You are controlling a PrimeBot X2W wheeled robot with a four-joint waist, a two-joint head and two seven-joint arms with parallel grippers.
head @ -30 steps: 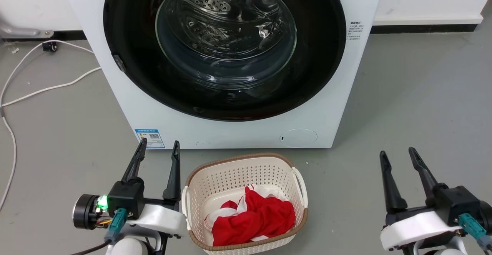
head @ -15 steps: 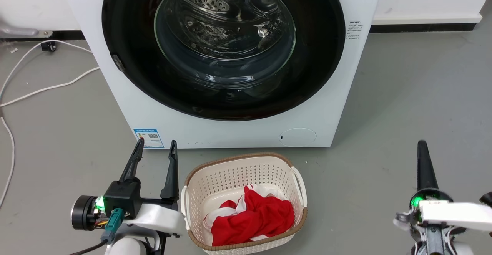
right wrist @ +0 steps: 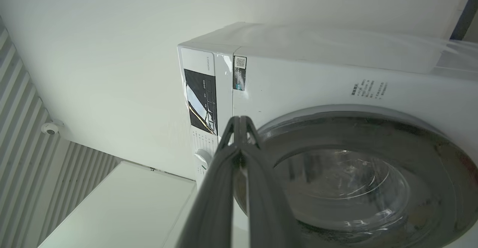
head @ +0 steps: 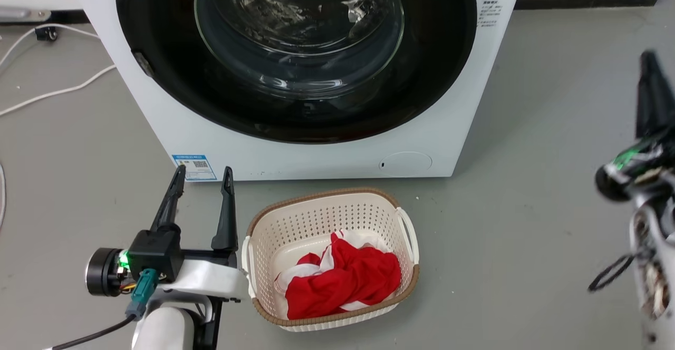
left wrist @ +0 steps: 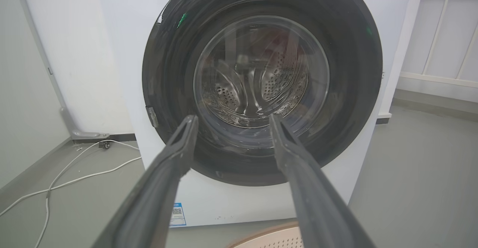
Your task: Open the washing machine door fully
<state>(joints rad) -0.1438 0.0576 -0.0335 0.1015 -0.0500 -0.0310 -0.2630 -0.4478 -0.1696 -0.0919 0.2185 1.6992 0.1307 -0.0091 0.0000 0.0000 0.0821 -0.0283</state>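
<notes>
The washing machine door (head: pixel 298 39) is shut and lies flat against the white front of the washing machine (head: pixel 316 155). It spans nearly the machine's whole width. Its black ring surrounds a clear glass bowl, and the holed steel drum shows through the glass. A small grey catch (head: pixel 143 64) sits on the ring's left edge, and in the left wrist view it sits at (left wrist: pixel 152 116). Below the door, near the machine's lower right corner, is a round flap (head: pixel 405 164). A blue sticker (head: pixel 193 166) is at the lower left corner.

A strip of grey floor (head: pixel 527 192) separates the machine's foot from a cream basket (head: pixel 327 202) standing in front of it, under the door. The basket holds a crumpled red and white cloth (head: pixel 343 281). More floor runs along the machine's right side. White cables (head: pixel 52 91) trail across the floor to its left.

The left gripper (head: pixel 204 173) hangs just beside the basket's left rim. Its fingers are spread wide, holding nothing, and point at the machine's lower left corner. In the left wrist view the gripper (left wrist: pixel 232 119) frames the door's glass.

The right gripper (head: pixel 649 76) is blurred at the right edge of the head view, well apart from the machine. In the right wrist view the gripper (right wrist: pixel 239 120) has its fingertips pressed together with nothing between them. They point toward the door's rim (right wrist: pixel 354 180) near the control panel (right wrist: pixel 201 98) and knob (right wrist: pixel 203 158).
</notes>
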